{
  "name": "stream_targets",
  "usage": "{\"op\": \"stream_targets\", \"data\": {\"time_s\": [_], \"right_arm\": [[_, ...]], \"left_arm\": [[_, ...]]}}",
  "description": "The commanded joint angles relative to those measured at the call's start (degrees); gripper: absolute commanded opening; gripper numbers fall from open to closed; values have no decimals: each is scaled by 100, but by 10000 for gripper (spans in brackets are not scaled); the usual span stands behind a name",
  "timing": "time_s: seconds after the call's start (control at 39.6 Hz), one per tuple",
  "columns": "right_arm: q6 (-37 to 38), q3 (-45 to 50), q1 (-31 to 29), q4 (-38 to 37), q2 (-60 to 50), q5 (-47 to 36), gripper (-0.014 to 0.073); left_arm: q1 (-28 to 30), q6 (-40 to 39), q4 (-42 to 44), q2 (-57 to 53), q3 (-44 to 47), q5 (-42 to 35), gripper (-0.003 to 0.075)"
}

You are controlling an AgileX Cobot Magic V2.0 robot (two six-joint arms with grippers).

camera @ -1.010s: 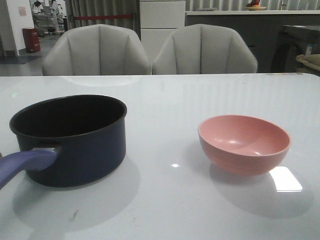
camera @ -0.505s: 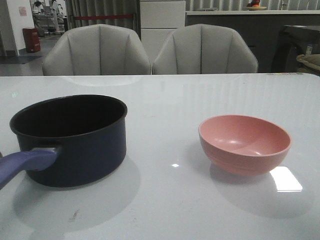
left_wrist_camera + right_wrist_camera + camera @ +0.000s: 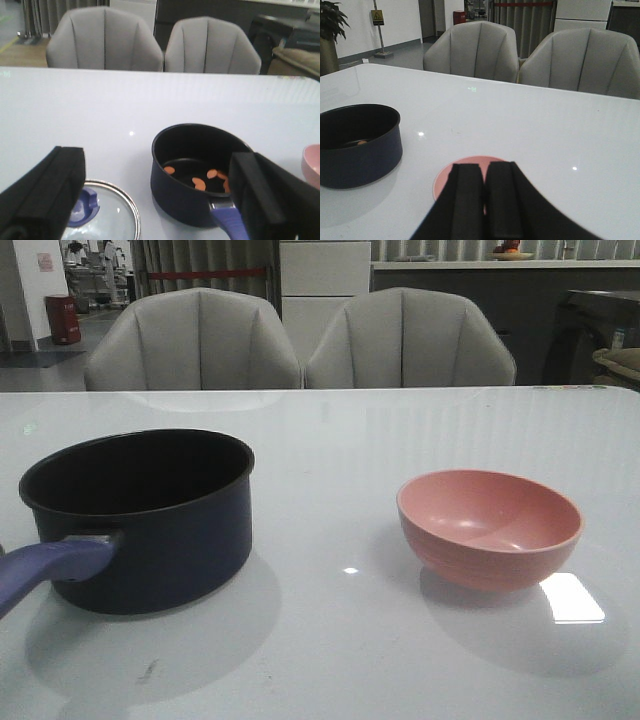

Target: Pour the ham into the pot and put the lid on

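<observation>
My left gripper (image 3: 155, 200) is hanging wide open with nothing between its fingers (image 3: 42, 195), which are framing the scene in the left wrist view. My right gripper (image 3: 480, 200) is sitting with fingers pressed together, empty, above the near side of the pink bowl (image 3: 489, 528).

The pot (image 3: 140, 515) is standing upright on the white table (image 3: 330, 440), on my left side, its purple-blue handle (image 3: 50, 570) pointing toward me. The ham (image 3: 199, 183) is lying inside the pot, several orange-pink pieces scattered on the black bottom; one piece is also showing in the right wrist view. From the front the pot's inside is looking just dark, ham hidden by the wall.

The lid (image 3: 102, 215) is lying flat on the table just beside the pot, on its outer left side, knob (image 3: 82, 212) up, partly hidden behind my left finger. It is not on the pot. No lettering is readable.

The pink bowl is sitting upright on my right, well apart from the pot, looking empty. Two grey chairs (image 3: 195, 340) are standing behind the table.
</observation>
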Motion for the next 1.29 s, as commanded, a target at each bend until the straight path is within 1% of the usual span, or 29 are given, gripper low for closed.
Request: {"op": "stream_targets", "data": {"time_s": [0.0, 0.15, 0.23, 0.28, 0.4, 0.48, 0.61, 0.78, 0.88, 0.98, 1.26], "right_arm": [[-19, -165, -1, -11, 37, -446, 147], [-19, -165, -1, -11, 37, -446, 147], [-19, -165, -1, -11, 37, -446, 147], [-19, -165, -1, -11, 37, -446, 147], [-19, -165, -1, -11, 37, -446, 147], [-19, -165, -1, -11, 37, -446, 147], [-19, -165, -1, -11, 37, -446, 147], [-19, -165, -1, -11, 37, -451, 147], [-19, -165, -1, -11, 37, -451, 147], [-19, -165, -1, -11, 37, -451, 147], [-19, -165, -1, -11, 37, -451, 147]], "left_arm": [[-34, -110, -44, 649, -492, -189, 591], [-34, -119, -9, 1548, -998, -62, 591], [17, -137, -1, 2088, -1305, 153, 601], [104, -307, 4, 2410, -1477, 270, 608], [429, -576, 4, 3218, -1896, 499, 620], [677, -576, 4, 3698, -2139, 651, 620], [1098, -576, 4, 4523, -2585, 1155, 620], [1474, -576, -19, 5881, -3131, 1676, 619], [1487, -408, -18, 6648, -3460, 2158, 619], [1487, -359, -5, 7240, -3717, 2444, 619], [1487, -252, -42, 8230, -4276, 2725, 619]]}}
